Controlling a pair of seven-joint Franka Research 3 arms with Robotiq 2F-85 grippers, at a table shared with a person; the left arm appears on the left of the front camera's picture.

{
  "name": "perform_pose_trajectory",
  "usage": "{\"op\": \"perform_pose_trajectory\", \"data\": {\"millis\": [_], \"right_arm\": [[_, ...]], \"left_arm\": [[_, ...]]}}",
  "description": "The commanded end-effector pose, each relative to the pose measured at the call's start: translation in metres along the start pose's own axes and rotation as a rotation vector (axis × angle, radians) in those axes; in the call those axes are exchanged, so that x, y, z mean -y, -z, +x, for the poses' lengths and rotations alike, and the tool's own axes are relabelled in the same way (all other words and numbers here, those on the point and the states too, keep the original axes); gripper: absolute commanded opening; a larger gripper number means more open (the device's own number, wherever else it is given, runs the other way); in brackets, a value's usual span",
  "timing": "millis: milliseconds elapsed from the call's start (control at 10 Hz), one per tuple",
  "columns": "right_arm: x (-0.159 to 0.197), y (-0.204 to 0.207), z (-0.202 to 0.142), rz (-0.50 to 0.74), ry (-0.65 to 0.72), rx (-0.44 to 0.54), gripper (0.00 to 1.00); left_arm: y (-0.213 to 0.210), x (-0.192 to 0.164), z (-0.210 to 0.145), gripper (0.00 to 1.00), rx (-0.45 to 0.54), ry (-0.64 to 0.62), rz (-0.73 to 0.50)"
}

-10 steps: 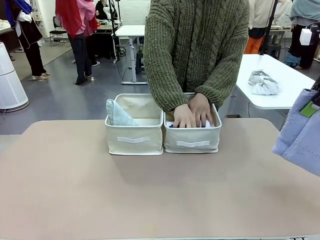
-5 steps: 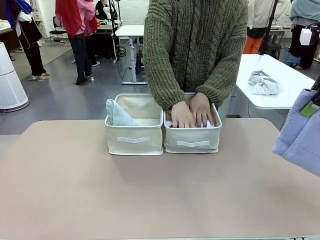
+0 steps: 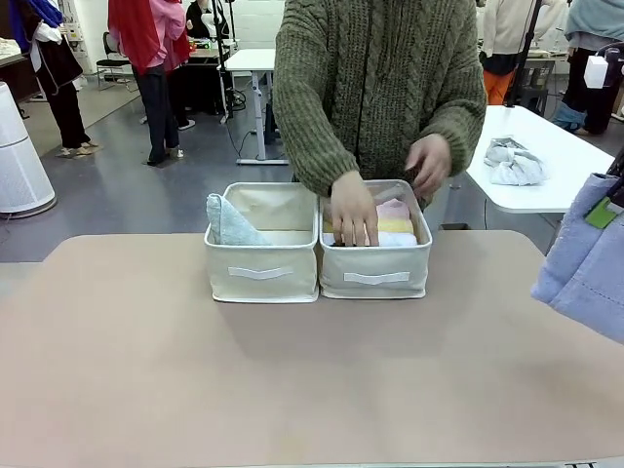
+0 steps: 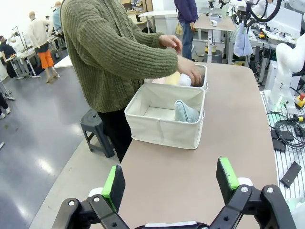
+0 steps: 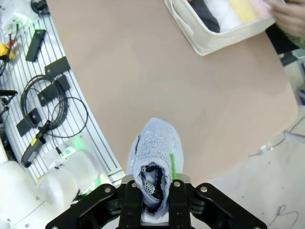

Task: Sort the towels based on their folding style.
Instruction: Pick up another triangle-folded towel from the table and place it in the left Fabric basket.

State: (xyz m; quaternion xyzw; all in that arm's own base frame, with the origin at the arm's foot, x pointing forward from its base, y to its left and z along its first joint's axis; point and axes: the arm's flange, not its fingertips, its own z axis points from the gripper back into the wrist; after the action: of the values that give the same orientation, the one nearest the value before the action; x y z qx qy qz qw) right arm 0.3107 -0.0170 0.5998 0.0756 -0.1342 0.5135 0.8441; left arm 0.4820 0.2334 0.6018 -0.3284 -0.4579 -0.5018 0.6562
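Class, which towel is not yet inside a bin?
The periwinkle-blue towel, clamped in the right gripper; the pale teal towel and the rolls lie in the beige bins.

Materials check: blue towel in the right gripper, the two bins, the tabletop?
Blue towel: looks like soft terry; nubby, looped matte pile that slumps in loose folds.
Bins: beige woven fabric, probably canvas; matte, with soft rims and stitched white handle strips.
Tabletop: smooth, matte tan surface with no visible grain; could be laminate or a mat, cannot tell which.

Periwinkle-blue towel, pale teal towel, beige bins
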Motion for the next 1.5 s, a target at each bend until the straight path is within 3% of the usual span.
{"op": "perform_pose_trajectory", "data": {"millis": [0,300,400,600,700,900,1000,1200,1400], "right_arm": [[0.000,0.000,0.000,0.000,0.001,0.000,0.18],[0.000,0.000,0.000,0.000,0.000,0.000,0.18],[-0.003,-0.016,0.026,-0.024,-0.056,0.061,0.18],[-0.006,-0.042,0.122,-0.002,-0.257,0.089,0.18],[-0.003,-0.041,0.187,0.013,-0.319,0.100,0.18],[0.003,-0.021,0.302,0.003,-0.374,0.092,0.18],[0.008,-0.003,0.341,-0.013,-0.379,0.068,0.18],[0.030,0.021,0.384,-0.068,-0.345,0.055,0.18],[0.039,0.023,0.387,-0.059,-0.303,0.103,0.18]], "left_arm": [[0.002,0.003,0.001,1.00,-0.009,-0.004,0.010],[0.002,0.003,0.001,1.00,-0.009,-0.004,0.010],[0.002,0.003,0.001,1.00,-0.009,-0.004,0.010],[0.002,0.003,0.001,1.00,-0.009,-0.004,0.010],[0.002,0.003,0.001,1.00,-0.009,-0.004,0.010],[0.002,0.003,0.001,1.00,-0.009,-0.004,0.010],[0.002,0.003,0.001,1.00,-0.009,-0.004,0.010],[0.002,0.003,0.001,1.00,-0.009,-0.004,0.010],[0.002,0.003,0.001,1.00,-0.009,-0.004,0.010]]}}
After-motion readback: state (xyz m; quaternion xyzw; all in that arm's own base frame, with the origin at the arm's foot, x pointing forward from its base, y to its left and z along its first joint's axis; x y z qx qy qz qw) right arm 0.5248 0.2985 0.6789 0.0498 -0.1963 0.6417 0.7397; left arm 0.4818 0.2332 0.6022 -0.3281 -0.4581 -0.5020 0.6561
